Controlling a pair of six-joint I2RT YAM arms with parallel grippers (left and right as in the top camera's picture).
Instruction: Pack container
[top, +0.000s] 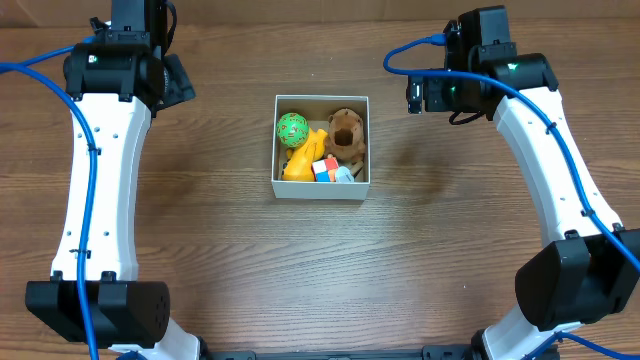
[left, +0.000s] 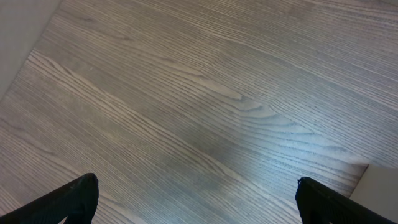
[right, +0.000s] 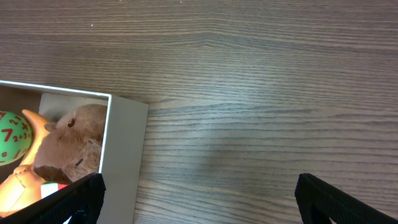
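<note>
The container (top: 321, 190) is a square white-walled box at the table's middle. It holds a green ball (top: 292, 128), a yellow toy (top: 303, 157), a brown plush (top: 347, 135) and a small red, white and blue block (top: 326, 170). My left gripper (left: 198, 199) is open and empty over bare wood, far left of the box. My right gripper (right: 199, 196) is open and empty over bare wood just right of the container's wall (right: 124, 155); the plush (right: 71, 143) and ball (right: 13, 137) show inside it.
The wooden table top (top: 320, 280) spreads all around the box. A pale corner (left: 379, 190) shows at the right edge of the left wrist view. Blue cables run along both arms.
</note>
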